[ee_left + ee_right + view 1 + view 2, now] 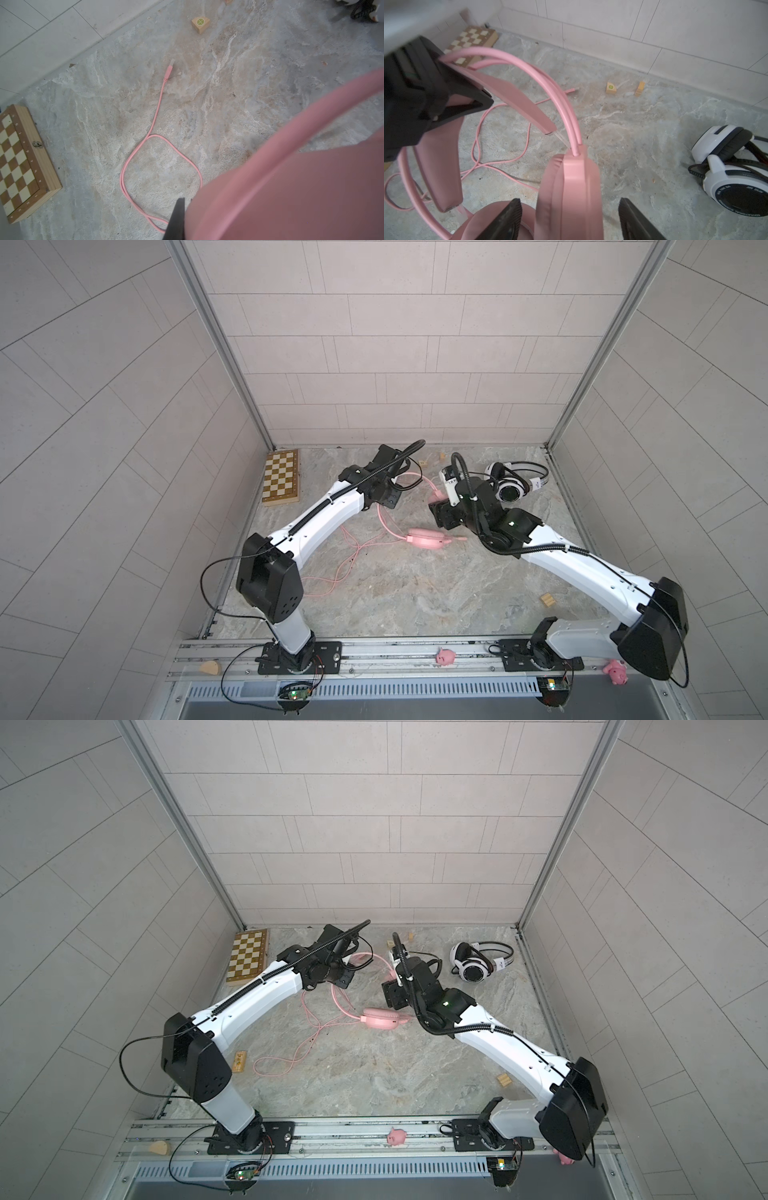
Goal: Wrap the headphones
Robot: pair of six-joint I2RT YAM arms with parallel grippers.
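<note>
Left gripper (483,101): jaws pinched together on the headband of the pink headphones (569,176), holding the band up off the table (415,593). The chessboard (281,477) lies well out on this claw's outer side, not involved. The pink cable (160,145) lies slack on the table below the claw in one open loop, with its plug (170,68) free beyond the loop. No turns of cable are visible on the headset.

Between the claws, the headband arches from the left claw to an ear cup sitting in the right claw's gap. The second cup is lower. Cannot tell if it rests on the table.

Right gripper (570,207): jaws spread apart, one on each side of that ear cup, with neither finger seen touching it. The white headphones (509,487) lie on the table off this claw's outer side, well apart.

Step, as judged: the left claw carries the pink pair and the right claw is free, so wrapping proper has not begun. Next move calls for the right claw to drop to the slack cable, pinch it low and precisely against the stone, then lead it round the band while the left claw holds steady.
</note>
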